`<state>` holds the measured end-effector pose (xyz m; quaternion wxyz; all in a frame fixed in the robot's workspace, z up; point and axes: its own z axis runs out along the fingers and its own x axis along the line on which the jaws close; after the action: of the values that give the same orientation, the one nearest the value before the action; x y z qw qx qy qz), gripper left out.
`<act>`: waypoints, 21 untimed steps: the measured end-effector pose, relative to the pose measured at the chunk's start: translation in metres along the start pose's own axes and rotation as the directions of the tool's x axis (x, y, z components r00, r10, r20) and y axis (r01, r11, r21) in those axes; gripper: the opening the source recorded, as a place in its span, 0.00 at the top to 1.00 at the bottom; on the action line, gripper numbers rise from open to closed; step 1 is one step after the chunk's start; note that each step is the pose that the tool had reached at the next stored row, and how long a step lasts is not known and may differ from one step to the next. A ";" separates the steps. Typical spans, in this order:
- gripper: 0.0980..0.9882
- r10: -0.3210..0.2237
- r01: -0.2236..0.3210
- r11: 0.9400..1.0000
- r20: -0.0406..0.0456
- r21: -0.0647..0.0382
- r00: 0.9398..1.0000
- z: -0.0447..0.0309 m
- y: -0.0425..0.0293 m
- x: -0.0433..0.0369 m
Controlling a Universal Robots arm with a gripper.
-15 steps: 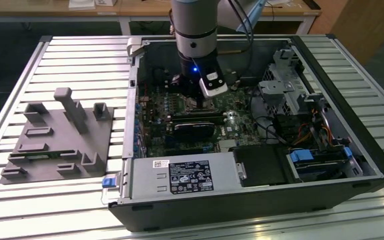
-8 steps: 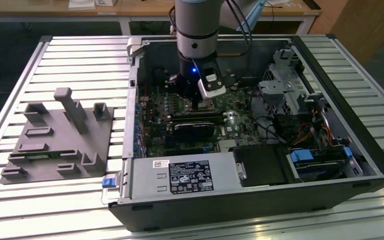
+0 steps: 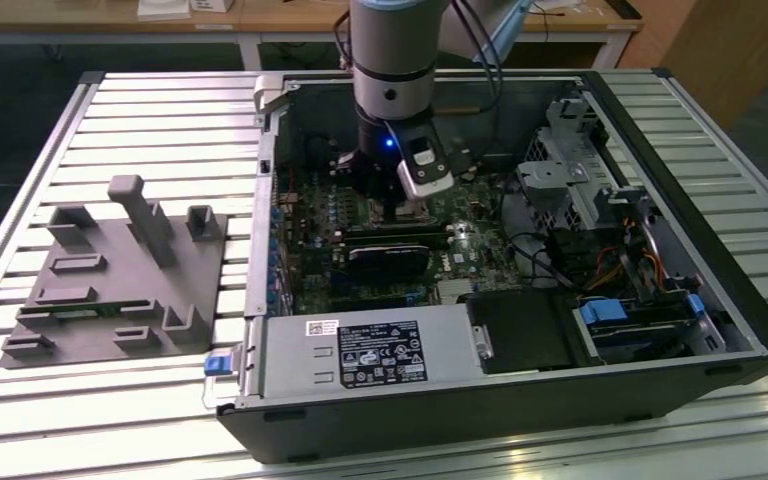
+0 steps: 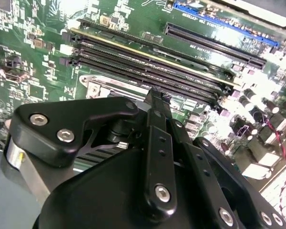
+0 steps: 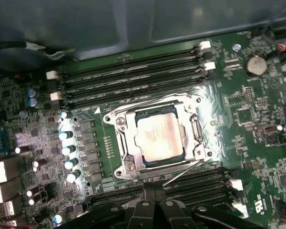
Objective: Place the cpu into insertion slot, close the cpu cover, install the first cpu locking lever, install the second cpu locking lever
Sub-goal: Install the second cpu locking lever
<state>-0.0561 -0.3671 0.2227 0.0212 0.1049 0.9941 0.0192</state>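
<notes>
- The cpu [image 5: 159, 138] sits in the slot [image 5: 199, 151] on the motherboard [image 5: 257, 119], with the cover [image 5: 126, 125] closed down around it.
- One thin lever [image 5: 181, 172] slants off the slot's corner, raised toward the arm.
- The gripper [image 5: 155, 193], jaws together and holding nothing, hangs just beside the slot's edge, near that lever.
- In the exterior view the gripper [image 3: 404, 205] reaches into the open case [image 3: 518, 400], which lies on the slatted tabletop [image 3: 171, 110] beside a grey fixture [image 3: 117, 280].
</notes>
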 end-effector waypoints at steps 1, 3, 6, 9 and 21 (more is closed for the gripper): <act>0.99 -0.007 0.007 1.000 0.000 0.000 1.000 0.0007 -0.0007 0.0005; 0.99 -0.020 0.020 1.000 -0.001 -0.003 1.000 0.0023 -0.0020 0.0017; 0.99 -0.033 0.033 0.999 -0.004 -0.014 0.999 0.0047 -0.0040 0.0035; 0.99 -0.037 0.037 0.999 -0.006 -0.025 0.999 0.0064 -0.0077 0.0038; 0.99 -0.038 0.035 0.994 -0.020 -0.104 0.999 0.0125 -0.0238 0.0050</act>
<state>-0.0653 -0.3889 0.2090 0.0162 0.0852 0.9937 0.0716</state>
